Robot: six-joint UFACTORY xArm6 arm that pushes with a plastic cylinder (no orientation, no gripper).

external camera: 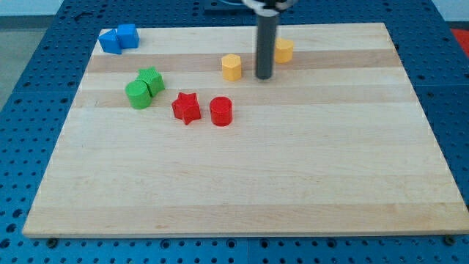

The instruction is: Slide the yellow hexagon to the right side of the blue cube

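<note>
The yellow hexagon (pixel 231 67) stands on the wooden board near the view's top middle. My tip (pixel 264 76) rests on the board just to the hexagon's right, a small gap apart. The blue cube (pixel 128 35) sits at the board's top left corner, touching another blue block (pixel 110 42) on its left. The hexagon is far to the cube's right and a little lower.
A second yellow block (pixel 283 50) sits just right of the rod, partly behind it. Two green blocks (pixel 137 94) (pixel 152 80) touch each other at the left. A red star (pixel 186 107) and a red cylinder (pixel 220 111) sit below the hexagon.
</note>
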